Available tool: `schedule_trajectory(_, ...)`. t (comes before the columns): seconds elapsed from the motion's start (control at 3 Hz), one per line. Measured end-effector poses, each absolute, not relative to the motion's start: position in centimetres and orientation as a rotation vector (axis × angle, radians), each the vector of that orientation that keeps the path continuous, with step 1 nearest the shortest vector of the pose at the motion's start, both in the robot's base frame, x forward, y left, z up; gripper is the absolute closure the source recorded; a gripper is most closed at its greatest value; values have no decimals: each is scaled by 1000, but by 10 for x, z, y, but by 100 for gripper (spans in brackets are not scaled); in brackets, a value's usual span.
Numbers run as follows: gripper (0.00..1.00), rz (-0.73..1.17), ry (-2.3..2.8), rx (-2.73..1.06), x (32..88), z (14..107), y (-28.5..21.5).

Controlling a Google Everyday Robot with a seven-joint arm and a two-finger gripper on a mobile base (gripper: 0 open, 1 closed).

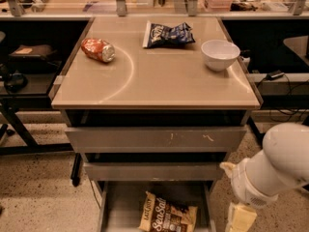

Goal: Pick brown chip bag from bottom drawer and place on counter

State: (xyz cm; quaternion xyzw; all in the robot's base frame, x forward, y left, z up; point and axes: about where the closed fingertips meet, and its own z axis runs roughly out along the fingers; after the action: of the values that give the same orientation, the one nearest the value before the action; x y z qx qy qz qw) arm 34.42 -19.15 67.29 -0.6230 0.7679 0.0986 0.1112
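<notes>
The brown chip bag [166, 215] with white "Sea Salt" lettering lies flat in the open bottom drawer [123, 202], at the lower edge of the camera view. The beige counter [164, 81] with a faint curved arc tops the drawer unit. My gripper [241, 219] hangs on the white arm at the lower right. It is beside the drawer's right side, right of the bag and apart from it, and the picture's lower edge cuts it off.
On the counter lie a dark blue chip bag [168, 34], a white bowl [220, 54] and a red can [97, 50] on its side. Two wider grey drawers [154, 138] sit pulled partly out above the bottom one. Dark shelves and cables flank the unit.
</notes>
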Motion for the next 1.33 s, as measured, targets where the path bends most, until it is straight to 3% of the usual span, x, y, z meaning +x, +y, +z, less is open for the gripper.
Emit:
schedule_trajectory(0.67,0,288,2266,-1827,341,668,-193)
schedule_trajectory(1.33,0,390,2262,-1808,339,535,-192)
